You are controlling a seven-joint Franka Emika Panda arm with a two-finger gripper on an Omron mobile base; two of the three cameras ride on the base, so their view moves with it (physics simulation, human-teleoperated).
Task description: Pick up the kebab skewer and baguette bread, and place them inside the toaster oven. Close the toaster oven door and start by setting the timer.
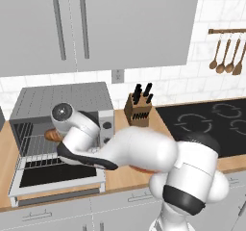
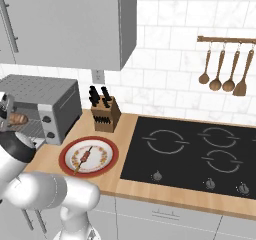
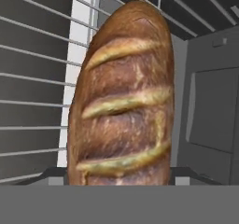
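Grips the baguette bread across its width, with the scored crust running straight ahead of the gripper. Carries it inside the toaster oven, over the wire rack, whose bars pass under the loaf and off to one side of the fingertips. Cannot tell whether the crust touches the bars yet.

To finish this step well: lower until the loaf lies flat along the bars, keeping it level and clear of the oven wall just beyond the gripper. Leave room beside it for the kebab skewer, which lies on the red-rimmed plate, well behind the gripper and out on the counter. Open the jaws only once the rack bears the weight, then draw straight back over the toaster oven door, which lies folded down flat behind and below the hand. Avoid dragging the loaf out on the way.

Stands partly open, jaws spread by the loaf, with one dark tip showing on either side of its near end. Appears clamped on the bread and on nothing else.
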